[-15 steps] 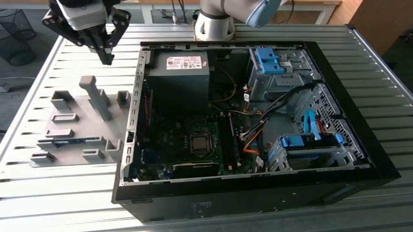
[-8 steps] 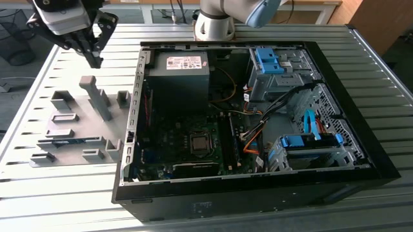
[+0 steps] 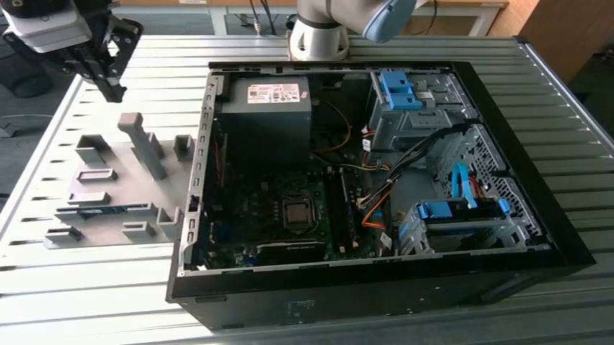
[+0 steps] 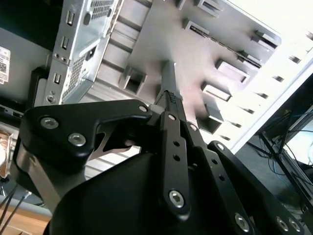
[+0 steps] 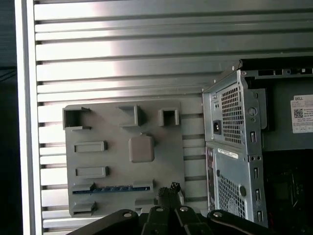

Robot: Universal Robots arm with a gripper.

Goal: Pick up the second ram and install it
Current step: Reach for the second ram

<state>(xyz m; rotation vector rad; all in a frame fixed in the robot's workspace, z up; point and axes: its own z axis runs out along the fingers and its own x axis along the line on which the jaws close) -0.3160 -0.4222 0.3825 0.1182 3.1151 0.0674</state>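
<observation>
The second ram (image 3: pixel 106 210) is a thin green-blue stick lying flat in a slot of the grey fixture plate (image 3: pixel 129 194), on the exterior view's left. In the first wrist view the ram (image 5: pixel 112 188) runs along the plate's (image 5: pixel 117 164) edge nearest the camera. My gripper (image 3: pixel 115 92) hangs high above the far end of the plate, well clear of the ram. Its fingers meet at the tips with nothing between them, in both wrist views (image 4: pixel 168 93) (image 5: pixel 168 191). The open computer case (image 3: pixel 192 215) stands beside the plate, with the motherboard's memory slots (image 3: pixel 336 208) inside.
A tall grey upright block (image 3: pixel 144 144) rises from the plate below the gripper, with lower grey blocks around it. The case holds a power supply (image 3: pixel 269 108), blue drive brackets (image 3: pixel 398 90) and cables. The arm's base (image 3: pixel 321 39) stands behind the case on the ribbed metal table (image 3: pixel 96 287).
</observation>
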